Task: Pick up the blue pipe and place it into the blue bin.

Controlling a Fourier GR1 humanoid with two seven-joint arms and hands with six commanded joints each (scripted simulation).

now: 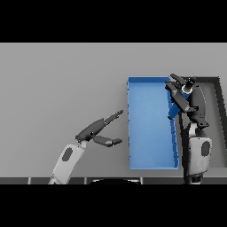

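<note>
From the head view, the right hand (182, 94) hovers over the bin's (150, 155) right rim, fingers curled round the pipe (174, 108), which hangs tilted at that wall. The left hand (99, 131) rests left of the bin, fingers spread, holding nothing.

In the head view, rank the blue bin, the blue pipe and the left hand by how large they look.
1. blue bin, by far the largest.
2. left hand, open beside the bin.
3. blue pipe, held in the right hand and partly hidden, so its full size is uncertain.
</note>
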